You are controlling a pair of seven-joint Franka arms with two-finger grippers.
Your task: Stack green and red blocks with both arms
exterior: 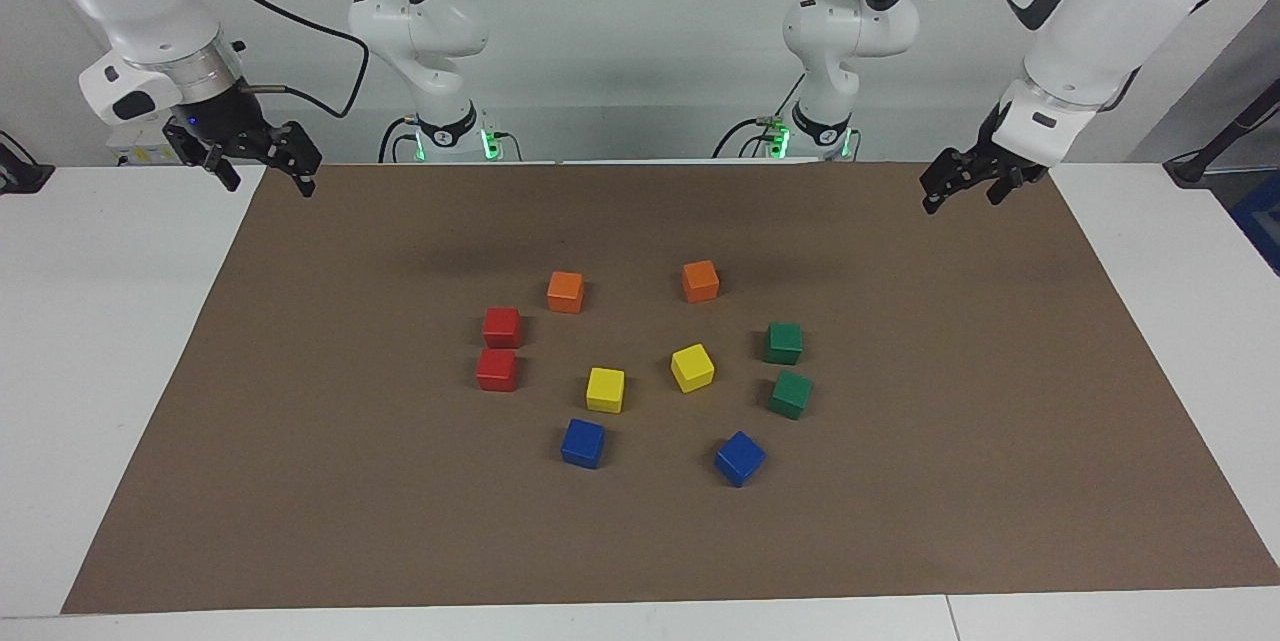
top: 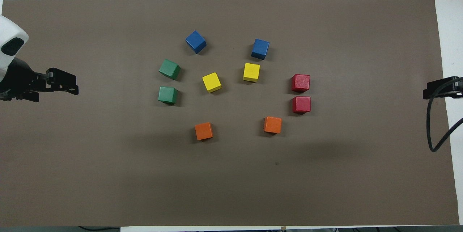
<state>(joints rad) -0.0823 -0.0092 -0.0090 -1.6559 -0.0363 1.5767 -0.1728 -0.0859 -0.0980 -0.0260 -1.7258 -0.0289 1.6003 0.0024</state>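
1. Brown matting (exterior: 900, 521) is covering the white table, with ten cubes lying loosely ringed at its middle.
2. Two red blocks (exterior: 499, 349) are sitting close together toward the right arm's end; two green blocks (exterior: 787, 367) are sitting toward the left arm's end.
3. Right gripper (exterior: 262, 173) and left gripper (exterior: 958, 189) are hanging wide open and empty over the mat's left and right sides.
4. Risk: fingers descending on one red block are likely nudging its close neighbour; the farther green block, lying slightly turned, may be slipping unless the jaws are matching its faces.
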